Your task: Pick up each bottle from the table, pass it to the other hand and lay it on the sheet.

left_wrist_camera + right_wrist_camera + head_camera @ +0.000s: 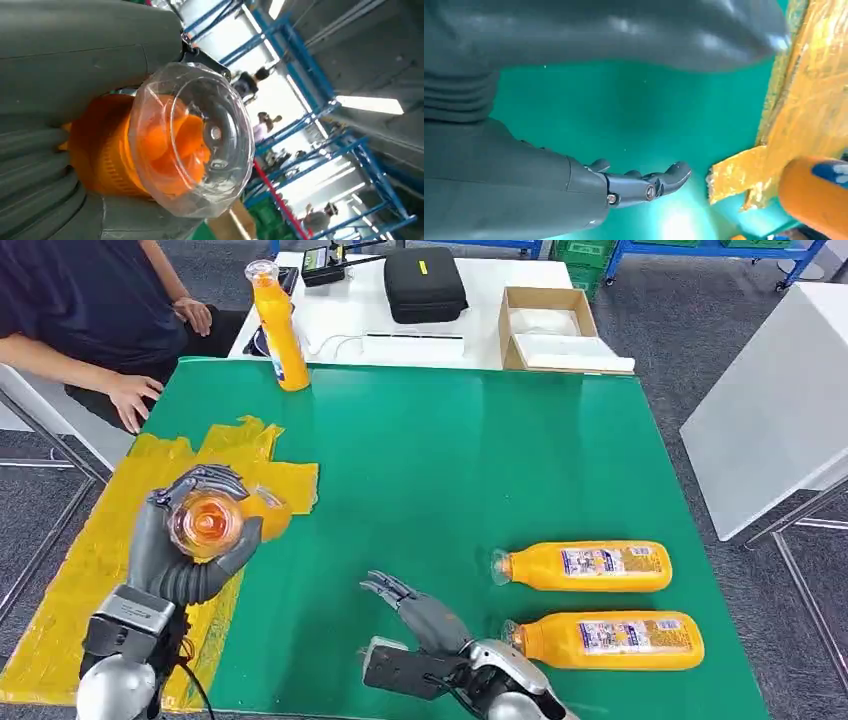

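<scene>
My left hand (185,545) grips an orange bottle (210,523) over the yellow sheet (90,570), its clear cap pointing up at the head camera. The left wrist view shows that cap (192,137) close up, with my fingers wrapped around the bottle. My right hand (420,615) hovers open above the green table (450,450), fingers stretched toward the sheet; in the right wrist view the fingers (644,185) are apart with nothing in them. Two orange bottles (585,567) (605,640) lie on their sides at the right. A third bottle (279,330) stands upright at the far edge.
A person sits at the far left, one hand (132,398) resting by the table corner. Behind the green table stands a white table (340,315) with a black case (425,283) and a cardboard box (555,328). Another white table (770,410) stands at the right.
</scene>
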You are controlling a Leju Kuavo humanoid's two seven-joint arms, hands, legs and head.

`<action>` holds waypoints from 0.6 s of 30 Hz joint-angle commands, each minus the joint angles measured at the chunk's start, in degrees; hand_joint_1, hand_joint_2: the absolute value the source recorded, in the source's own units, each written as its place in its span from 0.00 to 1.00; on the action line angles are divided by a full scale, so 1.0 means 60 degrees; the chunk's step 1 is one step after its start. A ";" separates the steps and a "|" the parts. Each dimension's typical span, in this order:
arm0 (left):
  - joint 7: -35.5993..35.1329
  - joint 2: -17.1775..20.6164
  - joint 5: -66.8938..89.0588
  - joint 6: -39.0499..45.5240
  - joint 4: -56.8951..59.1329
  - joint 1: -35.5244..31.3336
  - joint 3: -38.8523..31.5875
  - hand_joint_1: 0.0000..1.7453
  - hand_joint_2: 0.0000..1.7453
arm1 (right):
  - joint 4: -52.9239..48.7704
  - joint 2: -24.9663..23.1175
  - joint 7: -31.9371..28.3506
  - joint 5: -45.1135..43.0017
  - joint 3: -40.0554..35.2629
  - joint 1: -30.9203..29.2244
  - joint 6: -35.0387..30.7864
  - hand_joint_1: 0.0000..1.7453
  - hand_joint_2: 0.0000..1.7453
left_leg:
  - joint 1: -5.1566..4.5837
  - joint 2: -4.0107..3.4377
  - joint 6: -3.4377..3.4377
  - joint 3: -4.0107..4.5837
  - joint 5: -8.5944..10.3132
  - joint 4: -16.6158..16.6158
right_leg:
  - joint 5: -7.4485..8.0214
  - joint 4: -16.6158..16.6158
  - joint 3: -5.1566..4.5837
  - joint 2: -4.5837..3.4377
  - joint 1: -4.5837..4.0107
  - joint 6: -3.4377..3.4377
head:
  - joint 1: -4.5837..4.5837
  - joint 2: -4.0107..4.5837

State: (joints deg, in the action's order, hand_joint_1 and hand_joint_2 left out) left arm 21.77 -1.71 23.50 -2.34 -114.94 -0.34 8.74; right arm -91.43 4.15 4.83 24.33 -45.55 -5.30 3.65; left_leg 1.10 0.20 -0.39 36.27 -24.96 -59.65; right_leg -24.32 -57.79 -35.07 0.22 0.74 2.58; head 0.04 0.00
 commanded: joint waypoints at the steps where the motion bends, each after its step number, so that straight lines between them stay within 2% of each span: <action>1: 0.0379 0.0107 0.2680 0.2011 -0.0037 -0.0190 -0.0008 1.00 1.00 | -0.0762 0.0369 -0.0041 0.0274 0.0290 0.0434 -0.0011 0.00 0.00 | -0.0002 0.0005 0.0009 -0.0007 0.0004 0.0001 | 0.0001 0.0002 0.0010 0.0005 -0.0001 -0.0009 | 0.0000 0.0000; 4: 0.0361 0.0517 0.4483 0.3089 0.0155 -0.0107 0.0452 1.00 1.00 | -0.1460 0.0540 -0.0116 0.0476 0.0516 0.0924 -0.0048 0.00 0.00 | -0.0003 0.0030 0.0013 -0.0018 0.0005 0.0008 | -0.0007 0.0006 0.0027 0.0031 0.0000 -0.0015 | 0.0000 0.0000; 6: 0.0042 0.1040 0.6385 0.3946 0.0542 -0.0137 0.0956 1.00 1.00 | -0.1848 0.0599 -0.0244 0.0597 0.0684 0.1183 0.0021 0.00 0.00 | -0.0004 0.0030 0.0014 -0.0028 0.0004 0.0015 | -0.0009 0.0013 0.0037 0.0033 -0.0001 -0.0018 | 0.0000 0.0000; 7: -0.0117 0.1247 0.7083 0.4131 0.0775 -0.0132 0.1164 1.00 1.00 | -0.2103 0.0886 -0.0139 0.0670 0.0638 0.1260 0.0013 0.00 0.00 | -0.0005 0.0027 0.0011 -0.0023 0.0003 0.0013 | -0.0009 0.0010 0.0032 0.0030 0.0002 -0.0013 | 0.0000 0.0000; 9: -0.0245 0.1432 0.7345 0.4477 0.1227 -0.0211 0.1391 1.00 1.00 | -0.2371 0.1112 -0.0140 0.0673 0.0705 0.1418 0.0003 0.00 0.00 | -0.0009 0.0025 0.0008 -0.0018 0.0005 0.0014 | -0.0007 0.0008 0.0024 0.0026 0.0006 -0.0008 | 0.0000 0.0000; 13: -0.0826 0.1823 0.8638 0.4510 0.1955 -0.0470 0.1769 1.00 1.00 | -0.2436 0.1015 -0.0191 0.0671 0.0815 0.1508 -0.0013 0.00 0.00 | -0.0008 0.0025 0.0013 -0.0036 0.0007 0.0020 | -0.0004 0.0017 0.0041 0.0027 0.0005 -0.0015 | -0.0003 0.0000; 15: -0.1301 0.2376 0.9843 0.4324 0.2922 -0.0748 0.2222 1.00 1.00 | -0.2670 0.1059 -0.0286 0.0708 0.0781 0.1527 -0.0018 0.00 0.00 | -0.0008 0.0019 0.0009 -0.0018 0.0007 0.0013 | -0.0001 0.0010 0.0017 0.0019 0.0006 -0.0009 | 0.0000 0.0000; 18: -0.1580 0.2706 1.0147 0.3814 0.4709 -0.1052 0.2524 1.00 1.00 | -0.3128 0.1224 -0.0443 0.0791 0.0702 0.1634 0.0014 0.00 0.00 | -0.0010 0.0039 0.0011 -0.0040 0.0019 0.0032 | 0.0002 0.0024 0.0040 0.0040 0.0005 -0.0020 | 0.0000 0.0000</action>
State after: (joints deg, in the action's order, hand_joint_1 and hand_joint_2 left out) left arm 16.04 6.04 78.52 23.65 -109.19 -0.96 15.63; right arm -104.70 8.13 3.45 28.48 -41.66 3.02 3.63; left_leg 1.09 0.20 -0.37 36.27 -24.98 -59.65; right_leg -24.32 -57.76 -35.13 0.22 0.75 2.58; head 0.04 0.00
